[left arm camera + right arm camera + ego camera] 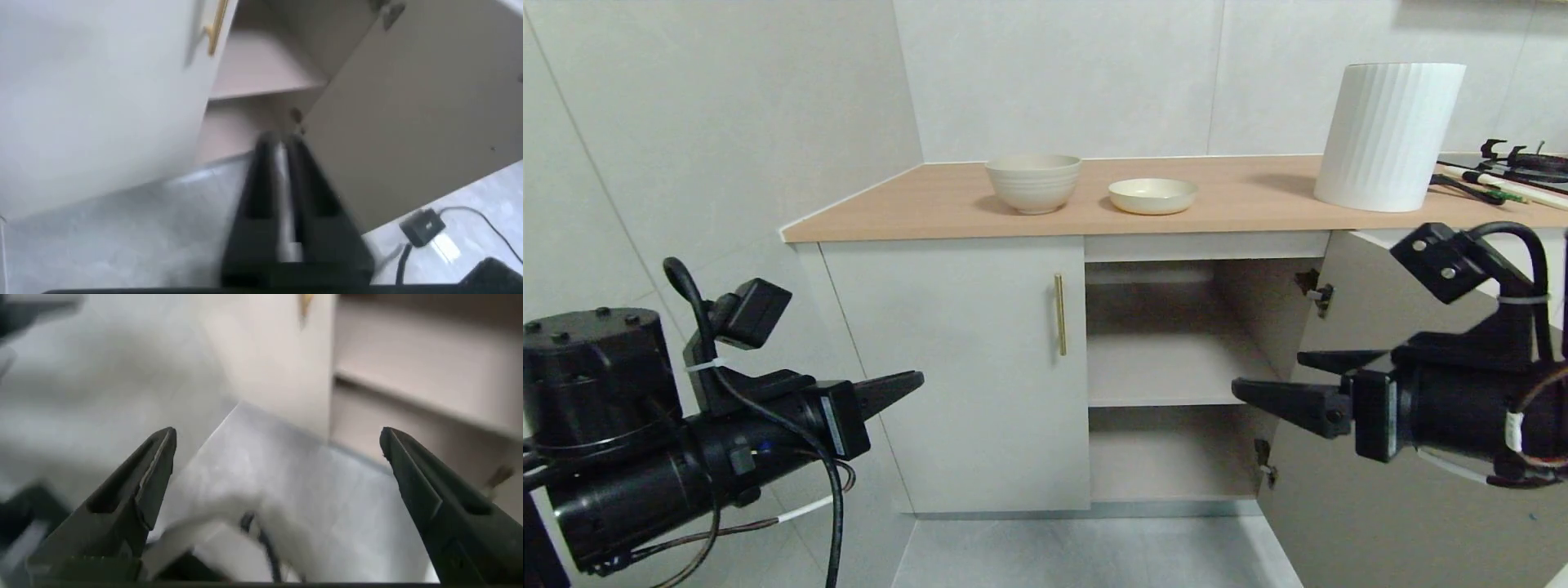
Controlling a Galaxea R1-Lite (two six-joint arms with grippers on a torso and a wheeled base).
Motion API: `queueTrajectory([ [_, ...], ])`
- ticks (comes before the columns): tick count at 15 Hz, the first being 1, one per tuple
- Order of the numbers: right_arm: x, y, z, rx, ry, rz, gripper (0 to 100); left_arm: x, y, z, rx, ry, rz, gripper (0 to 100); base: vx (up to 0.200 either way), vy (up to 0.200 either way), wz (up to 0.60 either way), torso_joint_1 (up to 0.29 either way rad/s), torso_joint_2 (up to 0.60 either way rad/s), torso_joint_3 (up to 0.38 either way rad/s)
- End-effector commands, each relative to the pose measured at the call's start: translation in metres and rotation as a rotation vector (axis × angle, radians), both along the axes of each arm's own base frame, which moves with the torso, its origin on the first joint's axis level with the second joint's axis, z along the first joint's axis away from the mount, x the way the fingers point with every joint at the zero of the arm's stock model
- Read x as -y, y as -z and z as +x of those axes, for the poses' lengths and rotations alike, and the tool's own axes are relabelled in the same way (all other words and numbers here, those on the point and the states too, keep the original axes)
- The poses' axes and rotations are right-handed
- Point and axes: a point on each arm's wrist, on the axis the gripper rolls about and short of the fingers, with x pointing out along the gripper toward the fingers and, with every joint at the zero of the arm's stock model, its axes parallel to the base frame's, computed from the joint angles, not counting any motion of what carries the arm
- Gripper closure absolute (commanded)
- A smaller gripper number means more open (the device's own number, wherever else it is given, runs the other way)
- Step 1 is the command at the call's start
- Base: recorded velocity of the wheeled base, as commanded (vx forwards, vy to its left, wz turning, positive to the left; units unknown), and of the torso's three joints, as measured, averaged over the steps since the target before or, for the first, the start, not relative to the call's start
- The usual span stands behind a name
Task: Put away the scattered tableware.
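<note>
Left gripper (910, 381): low, in front of the cabinet's shut left door (956, 367). Fingers (263, 184) nearly together, lying side by side with a narrow gap, nothing between them.

Right gripper (1272, 374): low, opposite side, level with the cabinet opening, just in front of the open right door (1339, 457). Fingers (143, 486) wide apart, holding nothing; grey floor (270, 482) shows between them.

Cabinet (1209, 247): pale fronts under the worktop. Left door has an upright brass handle (1059, 314) near its right edge. Right door swung out toward the robot on its hinges. Inside, one shelf (1168, 367) at mid-height, and the cabinet bottom below it.

Worktop (1258, 196): wood-toned, running into the left corner of the tiled wall (1054, 73).

Bowl (1034, 183): pale, ribbed, upright, left of the worktop's middle, about mid-depth, above the right edge of the shut door.

Shallow dish (1152, 196): cream, just right of the bowl, a small gap between them, above the open compartment.

Ribbed container (1390, 135): tall, white, cylindrical, toward the worktop's right end, well apart from the dish.

Utensils (1503, 186): long, thin pieces lying past the container at the right edge; kind cannot be told.
</note>
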Motion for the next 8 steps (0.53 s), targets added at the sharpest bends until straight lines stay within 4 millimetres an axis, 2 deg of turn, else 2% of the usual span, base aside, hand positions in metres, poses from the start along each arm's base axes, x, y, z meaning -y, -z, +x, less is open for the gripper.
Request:
queueTrajectory([
  [1,-0.009,0.003,0.028,-0.056,0.033,-0.039,0,-0.004,-0.011,-0.002,0.035,-0.013,-0.005,0,0.000,0.000,0.00,0.000,0.00,0.000],
  [4,-0.005,0.012,0.038,-0.141,0.078,-0.084,0,-0.010,-0.018,0.012,0.052,-0.060,-0.011,0,0.000,0.000,0.00,0.000,0.00,0.000],
  [8,0.003,0.010,0.041,-0.172,0.123,-0.067,0,-0.012,-0.020,0.006,0.067,-0.060,-0.013,0,0.000,0.000,0.00,0.000,0.00,0.000],
])
